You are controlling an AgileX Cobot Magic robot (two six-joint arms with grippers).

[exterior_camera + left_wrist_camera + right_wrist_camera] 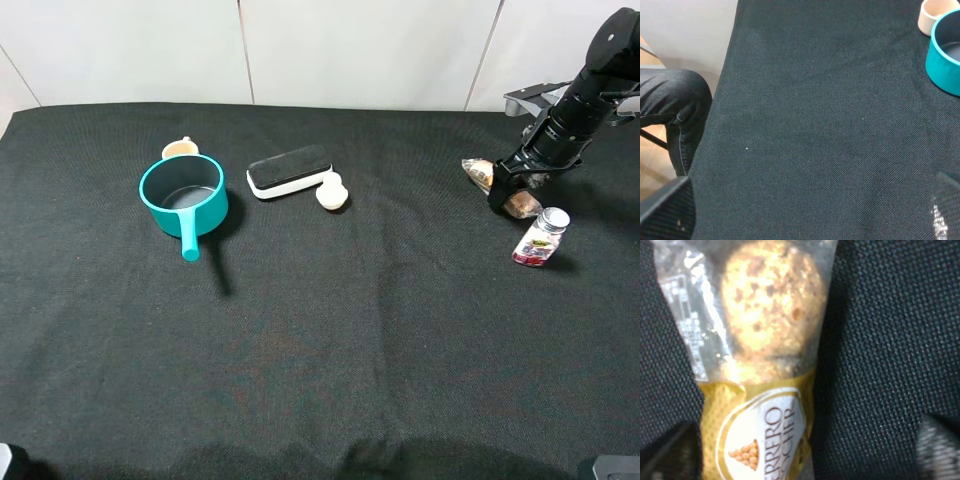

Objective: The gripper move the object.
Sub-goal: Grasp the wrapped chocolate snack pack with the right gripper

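Note:
The object is a clear packet of golden-tan chocolate balls with a gold label [482, 173]. It lies on the black cloth at the right. My right gripper [506, 196] is down over the packet's near half, on a thick black arm. In the right wrist view the packet [765, 340] fills the left and middle of the picture. The gripper [805, 452] is open, with one blurred fingertip [670, 450] at each side of the packet. I cannot tell whether they touch it. My left gripper [805, 215] is open and empty over bare cloth at the table's front left.
A small clear bottle with a silver cap [541, 238] lies just in front of the packet. A black-and-white eraser [290, 170], a cream round piece [331, 192], a teal pot [183, 195] and a small cup [180, 149] sit at the middle left. A person's leg [670, 100] is beside the table edge.

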